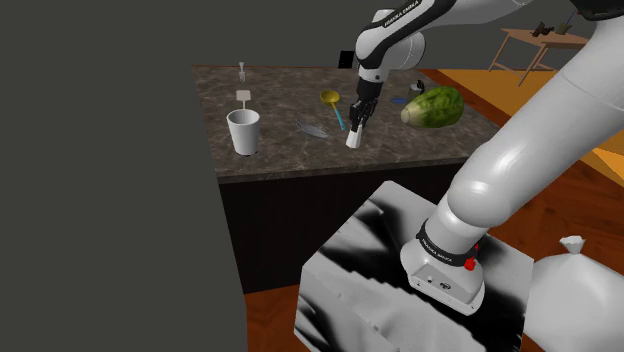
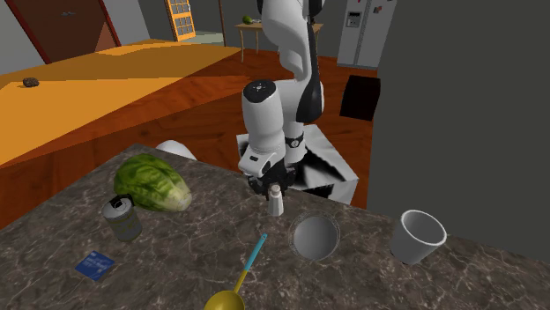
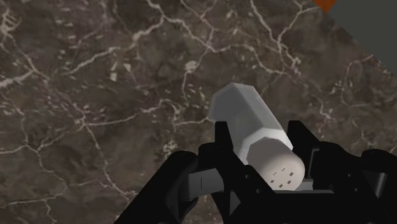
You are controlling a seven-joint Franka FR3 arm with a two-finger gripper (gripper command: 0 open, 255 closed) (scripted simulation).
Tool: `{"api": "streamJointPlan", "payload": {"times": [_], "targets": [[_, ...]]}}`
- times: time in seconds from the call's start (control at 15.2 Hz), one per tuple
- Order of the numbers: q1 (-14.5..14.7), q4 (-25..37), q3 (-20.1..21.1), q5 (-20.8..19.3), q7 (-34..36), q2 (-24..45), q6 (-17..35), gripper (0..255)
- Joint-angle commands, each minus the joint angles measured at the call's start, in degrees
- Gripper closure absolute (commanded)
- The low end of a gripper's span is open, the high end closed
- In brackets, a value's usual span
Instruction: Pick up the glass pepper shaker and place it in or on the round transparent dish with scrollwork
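Your gripper: fingers clamped on the pale pepper shaker. Round clear dish: on the marble counter, near the shaker.

Body: white glossy arm made of rounded tubular links, thick low down and slimmer toward the wrist. Dark grey to black bands sit at the joints between links.

Foot: a black base collar sits over a white flared foot. The foot carries two small red marks and a few small dark dots on its side.

Upper link: pale lettering on a black band runs along its side, not legible.

Wrist housing: white, with a dark round cap on top.

End: all-black gripper with a blocky body. Its fingers are black, angular and flat-faced.

Mount: box-shaped stand with a surface mottled grey, white and black.
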Motion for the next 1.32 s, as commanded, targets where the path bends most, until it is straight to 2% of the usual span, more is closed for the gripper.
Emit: {"api": "streamJointPlan", "payload": {"times": [0.0, 0.13, 1.25], "targets": [[0.01, -0.01, 0.01, 0.0, 0.0, 0.01, -0.01, 255], [0.01, -0.02, 0.0, 0.02, -0.02, 0.04, 0.03, 255], [-0.6, 7.43, 1.73, -2.5, 3.01, -7.09, -14.08, 255]]}}
